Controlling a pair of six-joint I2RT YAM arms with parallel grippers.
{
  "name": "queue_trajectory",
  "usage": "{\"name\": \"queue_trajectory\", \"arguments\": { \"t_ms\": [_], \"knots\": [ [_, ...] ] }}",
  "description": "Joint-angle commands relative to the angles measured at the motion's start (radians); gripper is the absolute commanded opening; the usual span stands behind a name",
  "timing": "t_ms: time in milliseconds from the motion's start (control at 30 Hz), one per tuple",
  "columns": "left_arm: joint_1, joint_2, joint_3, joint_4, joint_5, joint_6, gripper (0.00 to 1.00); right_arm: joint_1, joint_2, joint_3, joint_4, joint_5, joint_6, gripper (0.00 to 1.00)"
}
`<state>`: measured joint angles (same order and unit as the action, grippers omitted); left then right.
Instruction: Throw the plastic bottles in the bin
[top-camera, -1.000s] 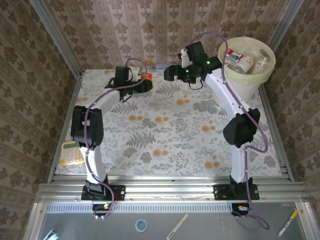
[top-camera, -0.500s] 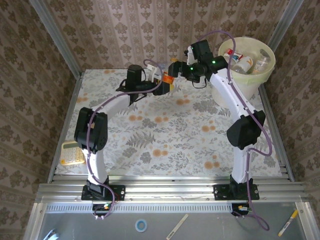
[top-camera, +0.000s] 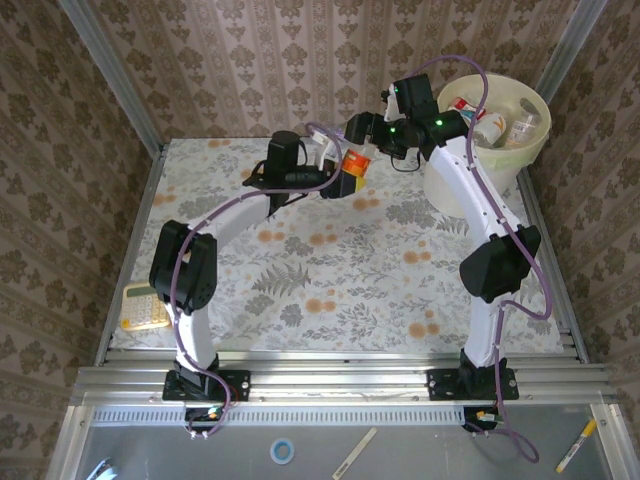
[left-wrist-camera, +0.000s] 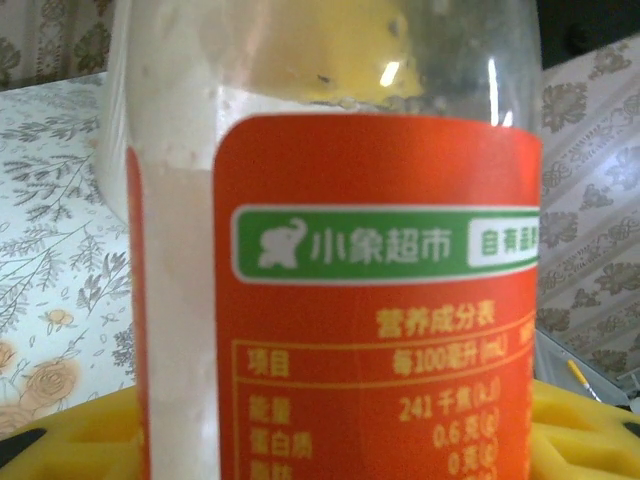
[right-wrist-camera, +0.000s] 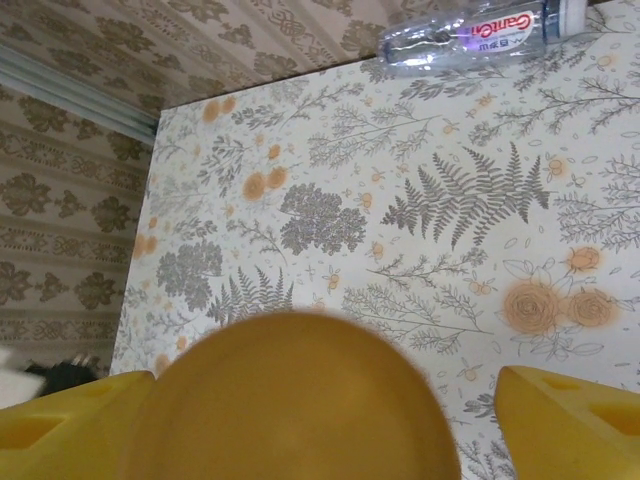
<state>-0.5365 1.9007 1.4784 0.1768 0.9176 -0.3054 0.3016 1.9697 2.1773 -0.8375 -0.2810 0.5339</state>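
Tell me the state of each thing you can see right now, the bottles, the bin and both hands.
Orange-label bottle, held off the table in the left hand.
Left hand, shut on the orange-label bottle.
Right hand, open, fingers either side of a blurred orange round shape.
Clear bottle, lying on its side at the table's far edge.
Bin, upright, several bottles inside.

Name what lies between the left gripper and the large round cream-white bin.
Top view: the orange-labelled clear plastic bottle it holds, then the right gripper.
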Motion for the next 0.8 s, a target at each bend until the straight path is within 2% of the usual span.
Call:
{"name": "queue_trajectory", "arguments": {
  "t_ms": [0, 167, 300, 367, 400, 433, 500, 567, 667, 700, 767],
  "knots": [
    [-0.011, -0.048, 0.006, -0.032, 0.009, 0.069, 0.35, -0.002, -0.028, -0.014, -0.009, 0.036, 0.028, 0.82],
    [-0.026, -0.05, -0.012, -0.021, -0.017, 0.089, 0.35, -0.003, -0.049, 0.001, -0.042, 0.045, 0.028, 0.65],
    [-0.045, -0.051, -0.012, -0.053, -0.047, 0.138, 0.42, -0.002, -0.072, 0.022, -0.089, 0.074, -0.001, 0.37],
    [-0.045, -0.052, -0.021, -0.028, -0.056, 0.122, 0.56, -0.003, -0.085, 0.031, -0.106, 0.095, -0.013, 0.27],
    [-0.045, -0.054, -0.025, -0.013, -0.059, 0.114, 0.69, -0.002, -0.093, 0.035, -0.113, 0.102, -0.018, 0.23],
    [-0.044, -0.056, -0.026, -0.002, -0.065, 0.106, 0.82, -0.004, -0.103, 0.039, -0.12, 0.111, -0.024, 0.21],
    [-0.034, -0.06, -0.027, 0.024, -0.078, 0.081, 0.99, -0.007, -0.118, 0.055, -0.137, 0.134, -0.04, 0.21],
    [-0.002, -0.061, -0.054, 0.12, -0.08, -0.004, 1.0, -0.014, -0.129, 0.093, -0.165, 0.169, -0.061, 0.2],
    [0.07, -0.063, -0.156, 0.387, -0.085, -0.208, 1.0, -0.033, -0.15, 0.181, -0.208, 0.251, -0.117, 0.2],
    [0.088, -0.071, -0.183, 0.429, -0.095, -0.233, 1.0, -0.038, -0.16, 0.213, -0.215, 0.297, -0.145, 0.2],
    [0.114, -0.092, -0.192, 0.374, -0.11, -0.186, 1.0, -0.041, -0.196, 0.239, -0.178, 0.426, -0.215, 0.19]
  ]
}}
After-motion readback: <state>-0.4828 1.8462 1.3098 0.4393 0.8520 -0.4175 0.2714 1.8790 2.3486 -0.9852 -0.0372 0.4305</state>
